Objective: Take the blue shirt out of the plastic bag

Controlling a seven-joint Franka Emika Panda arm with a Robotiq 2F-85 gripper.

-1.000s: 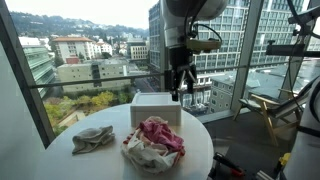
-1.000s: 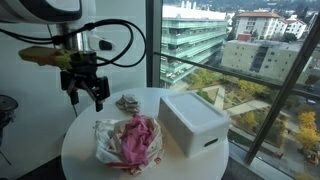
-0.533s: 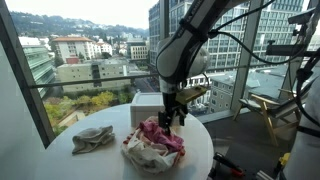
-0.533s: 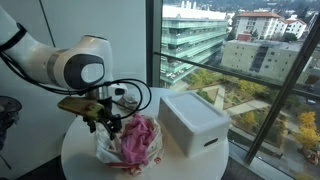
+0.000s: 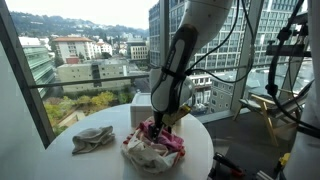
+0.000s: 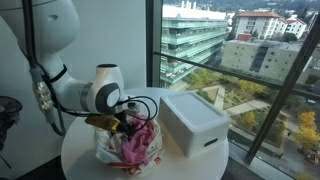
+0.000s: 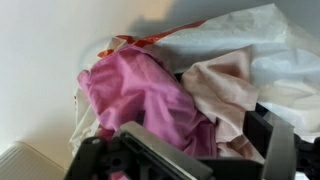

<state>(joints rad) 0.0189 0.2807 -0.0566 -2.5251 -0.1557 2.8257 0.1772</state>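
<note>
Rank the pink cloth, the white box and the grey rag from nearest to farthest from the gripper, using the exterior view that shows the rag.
1. Pink cloth, in the bag, at the gripper.
2-3. White box behind, grey rag at left: too close to call.

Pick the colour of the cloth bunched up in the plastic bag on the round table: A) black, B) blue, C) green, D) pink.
D: the cloth filling the plastic bag shows pink in the wrist view and in both exterior views.
</note>
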